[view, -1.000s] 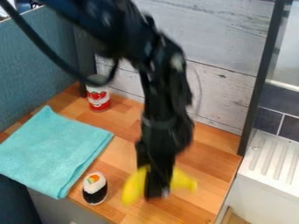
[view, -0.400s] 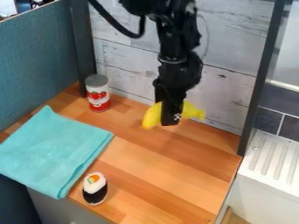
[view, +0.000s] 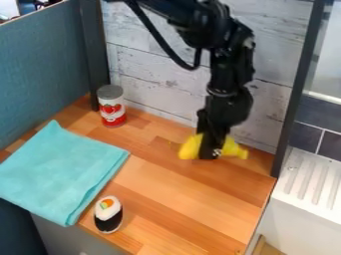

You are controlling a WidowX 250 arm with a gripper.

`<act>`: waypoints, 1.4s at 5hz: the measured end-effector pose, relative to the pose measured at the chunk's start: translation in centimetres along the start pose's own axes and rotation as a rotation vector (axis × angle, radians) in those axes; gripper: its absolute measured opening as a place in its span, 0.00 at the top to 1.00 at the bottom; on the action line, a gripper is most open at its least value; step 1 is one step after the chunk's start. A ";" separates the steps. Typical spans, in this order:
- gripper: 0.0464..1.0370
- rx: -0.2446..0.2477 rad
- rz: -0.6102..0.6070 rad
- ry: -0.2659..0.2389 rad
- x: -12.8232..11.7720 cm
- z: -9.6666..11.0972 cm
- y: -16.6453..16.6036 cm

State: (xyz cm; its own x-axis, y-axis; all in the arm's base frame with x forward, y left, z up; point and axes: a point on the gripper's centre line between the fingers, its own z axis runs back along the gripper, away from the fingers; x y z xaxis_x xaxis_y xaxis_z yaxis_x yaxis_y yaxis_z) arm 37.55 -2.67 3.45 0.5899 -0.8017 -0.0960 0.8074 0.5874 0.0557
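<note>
The gripper (view: 212,153) points downward with its fingers closed around the middle of the yellow banana (view: 190,148). The opening is no wider than the gripped body. One end of the banana protrudes on each side of the claw, toward the left and right of the view. Contact between the banana's underside and the wooden counter (view: 180,194) cannot be determined.

Positions relative to the claw, as seen in the view:

- Behind: the whitewashed plank wall (view: 153,74), close to the claw.
- Left and slightly farther back: the red-and-white can (view: 112,105), upright, grey end uppermost, well apart from the claw.
- Left and forward: the folded turquoise cloth (view: 61,172), lying flat, with a corner over the counter's front edge.
- Forward and left: the sushi piece (view: 108,214), white above and black below, just beside the cloth.
- Right, beyond the dark upright post (view: 289,99): the white ribbed drainboard (view: 309,187).
</note>
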 end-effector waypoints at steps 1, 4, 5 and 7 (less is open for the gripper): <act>0.43 -0.030 -0.054 -0.011 0.5 -1.4 -0.4; 0.07 -0.016 -0.016 -0.075 1.0 -1.9 -0.5; 0.03 0.005 0.035 -0.128 0.3 -0.4 -0.4; 0.04 0.119 0.252 -0.092 -3.4 3.7 -1.3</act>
State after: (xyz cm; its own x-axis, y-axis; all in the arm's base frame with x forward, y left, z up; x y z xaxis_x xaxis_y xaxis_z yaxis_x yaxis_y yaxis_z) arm 34.58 -1.12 7.42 0.7664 -0.6419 0.0256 0.6276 0.7566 0.1833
